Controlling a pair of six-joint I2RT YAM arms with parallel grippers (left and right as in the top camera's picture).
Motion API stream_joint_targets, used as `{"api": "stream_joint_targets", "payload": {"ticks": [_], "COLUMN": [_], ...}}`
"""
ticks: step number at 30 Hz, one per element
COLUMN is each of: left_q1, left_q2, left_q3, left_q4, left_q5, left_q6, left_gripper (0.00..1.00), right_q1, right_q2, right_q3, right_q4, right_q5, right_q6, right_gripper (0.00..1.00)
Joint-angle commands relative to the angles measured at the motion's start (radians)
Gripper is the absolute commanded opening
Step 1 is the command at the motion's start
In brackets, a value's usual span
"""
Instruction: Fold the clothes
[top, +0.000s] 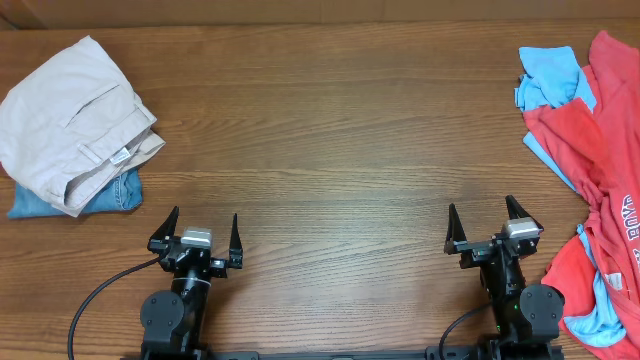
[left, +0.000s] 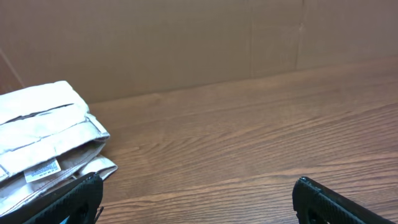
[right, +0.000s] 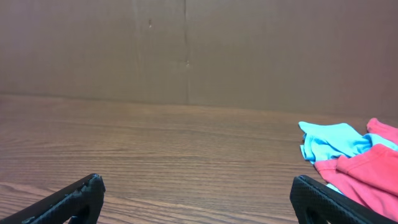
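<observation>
Left gripper (top: 204, 222) and right gripper (top: 481, 212), both wide open and empty, at the near edge of the table (top: 340, 130); red T-shirt (top: 600, 130) and blue shirt (top: 550, 75) heaped unfolded at far right, probably awaiting pickup; trousers (top: 70, 120) stacked left.

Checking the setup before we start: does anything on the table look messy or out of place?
Yes. The red-orange T-shirt and the light blue shirt lie crumpled and tangled together at the far right, partly out of frame. The beige trousers on the left sit neatly folded atop the jeans.
</observation>
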Motion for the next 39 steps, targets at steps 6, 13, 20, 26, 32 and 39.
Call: {"api": "stream_joint_targets", "payload": {"ticks": [6, 13, 20, 26, 32, 39], "left_q1": [0.009, 0.009, 0.009, 0.009, 0.009, 0.009], "left_q2": [-0.011, -0.011, -0.010, 0.000, 0.100, 0.348], "left_q3": [-0.004, -0.004, 0.029, 0.157, 0.336, 0.543], "left_q4": [0.000, -0.001, -0.042, -0.159, -0.224, -0.272], "left_q5": [0.012, 0.007, 0.002, -0.014, -0.056, -0.068], "left_q6": [0.004, -0.127, -0.241, -0.247, -0.239, -0.236], "left_gripper": [1.00, 1.00, 1.00, 1.00, 1.00, 1.00], "right_q1": [-0.003, -0.003, -0.003, -0.003, -0.004, -0.004], "right_q2": [-0.009, -0.009, -0.009, -0.009, -0.003, 0.139], "right_q3": [-0.010, -0.010, -0.010, 0.013, 0.124, 0.311], "right_q4": [0.005, 0.006, 0.019, 0.014, -0.074, -0.159], "right_q5": [-0.006, -0.007, -0.061, -0.031, 0.066, 0.100], "right_q6": [-0.003, 0.000, 0.001, 0.140, 0.140, 0.140], "right_gripper": [1.00, 1.00, 1.00, 1.00, 1.00, 1.00]}}
